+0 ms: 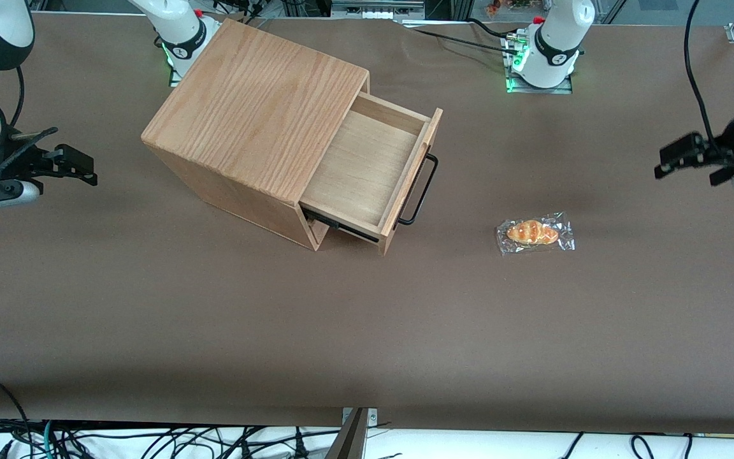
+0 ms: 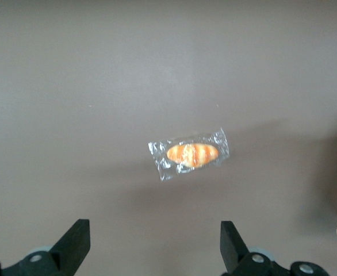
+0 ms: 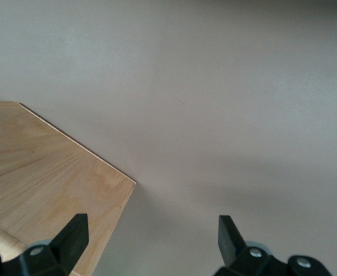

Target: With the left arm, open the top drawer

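Top drawer (image 1: 370,169) pulled well out of wooden cabinet (image 1: 255,105), pale floor bare, black bar handle (image 1: 421,191) facing working arm's end. Wrapped bread roll (image 1: 534,233) flat on brown surface (image 1: 367,319), apart from drawer. Left arm's gripper (image 1: 682,159) raised above surface at working arm's end, holding nothing

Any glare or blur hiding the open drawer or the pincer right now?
Front view: even light, top drawer and its handle sharp, soft shadow under the cabinet. Left wrist view: softer focus, mild sheen on the bread packet; pincer open above the table, clear of the drawer.
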You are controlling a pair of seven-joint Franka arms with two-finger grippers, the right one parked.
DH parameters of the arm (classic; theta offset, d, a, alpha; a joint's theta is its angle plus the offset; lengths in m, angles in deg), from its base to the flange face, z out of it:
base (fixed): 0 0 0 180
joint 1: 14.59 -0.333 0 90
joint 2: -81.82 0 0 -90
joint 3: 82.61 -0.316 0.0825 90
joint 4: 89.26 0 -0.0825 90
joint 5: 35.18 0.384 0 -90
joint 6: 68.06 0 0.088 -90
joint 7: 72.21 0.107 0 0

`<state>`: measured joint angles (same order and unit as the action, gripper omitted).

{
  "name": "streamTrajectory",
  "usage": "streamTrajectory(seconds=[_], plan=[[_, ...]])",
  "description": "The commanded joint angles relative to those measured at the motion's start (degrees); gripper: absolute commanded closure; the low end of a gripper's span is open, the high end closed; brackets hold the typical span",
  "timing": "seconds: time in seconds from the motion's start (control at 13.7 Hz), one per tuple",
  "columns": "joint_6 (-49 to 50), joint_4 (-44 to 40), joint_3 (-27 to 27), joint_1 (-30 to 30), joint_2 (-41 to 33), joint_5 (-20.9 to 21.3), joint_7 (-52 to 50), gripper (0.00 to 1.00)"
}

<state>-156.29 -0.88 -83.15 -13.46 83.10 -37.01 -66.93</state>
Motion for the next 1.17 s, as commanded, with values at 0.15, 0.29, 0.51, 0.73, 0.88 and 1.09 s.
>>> streamTrajectory(seconds=[0.15, 0.29, 0.51, 0.73, 0.88, 1.09], plan=[[-0.52, 5.49, 0.90, 0.99, -2.33, 1.84, 0.08, 0.00], [-1.58, 5.05, 0.90, 0.81, -1.54, 1.49, 0.08, 0.00], [-1.94, 4.70, 0.99, 0.72, -0.92, 1.22, 0.08, 0.00], [-3.52, 4.61, 0.99, 0.81, -0.75, 1.57, 0.08, 0.00], [-3.70, 4.61, 0.99, 0.72, -0.75, 1.40, 0.08, 0.00], [-3.70, 4.61, 0.99, 0.81, -0.75, 1.57, 0.08, 0.00]])
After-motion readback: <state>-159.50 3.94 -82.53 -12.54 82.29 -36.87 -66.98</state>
